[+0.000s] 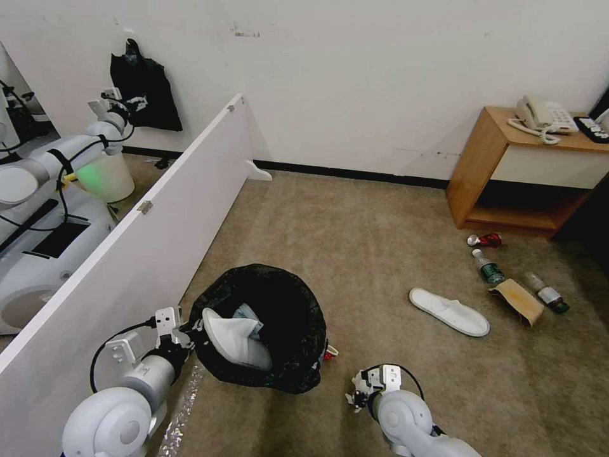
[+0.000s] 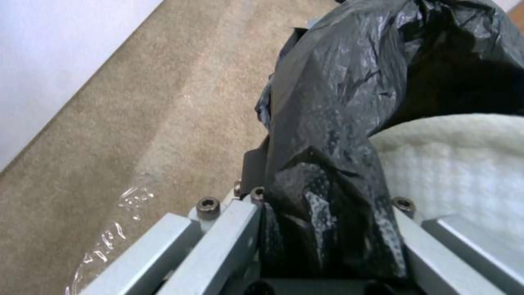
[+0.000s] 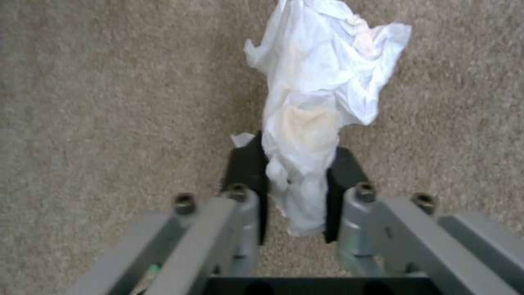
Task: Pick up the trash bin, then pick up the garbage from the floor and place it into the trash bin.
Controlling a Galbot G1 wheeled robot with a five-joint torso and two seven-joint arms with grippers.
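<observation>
The trash bin (image 1: 279, 330), lined with a crinkly black bag, hangs tilted low at centre; my left gripper (image 1: 190, 337) is shut on its near rim. In the left wrist view the left gripper (image 2: 319, 196) pinches the bag (image 2: 338, 102), and a white slipper (image 2: 453, 164) lies inside the bin (image 1: 238, 339). My right gripper (image 1: 355, 397) sits just right of the bin, above the carpet. It (image 3: 297, 176) is closing on a crumpled white tissue wad (image 3: 322, 90). On the floor to the right lie a second slipper (image 1: 449, 311), a red can (image 1: 486, 240), a green-labelled bottle (image 1: 489, 268), a brown paper bag (image 1: 519, 301) and another bottle (image 1: 545, 293).
A white partition board (image 1: 127, 241) runs along the left. A wooden nightstand (image 1: 495, 158) with a beige telephone (image 1: 541, 117) stands at the back right. A black bag (image 1: 144, 86) hangs on the wall. A bucket glowing green (image 1: 104, 178) sits behind the board. Open carpet lies ahead.
</observation>
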